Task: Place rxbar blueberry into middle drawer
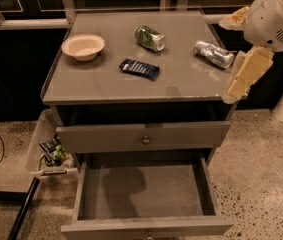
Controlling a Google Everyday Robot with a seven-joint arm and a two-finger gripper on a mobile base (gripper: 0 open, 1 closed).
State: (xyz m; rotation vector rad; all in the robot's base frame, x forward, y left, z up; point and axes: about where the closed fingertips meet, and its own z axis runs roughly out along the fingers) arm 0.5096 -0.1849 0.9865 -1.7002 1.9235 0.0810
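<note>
Cream end effector (245,75) beside silver can (213,53)

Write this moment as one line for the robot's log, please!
hand: by table right edge | rxbar blueberry: flat on table, not held | middle drawer: pulled open

bench (106,86): smooth grey top, faint sheen
rxbar blueberry (139,68): glossy dark-blue wrapper
silver can (213,54): crumpled shiny metal
middle drawer (146,191): smooth matt floor
claw (237,86): matt cream casing, at bench's 3 o'clock
</note>
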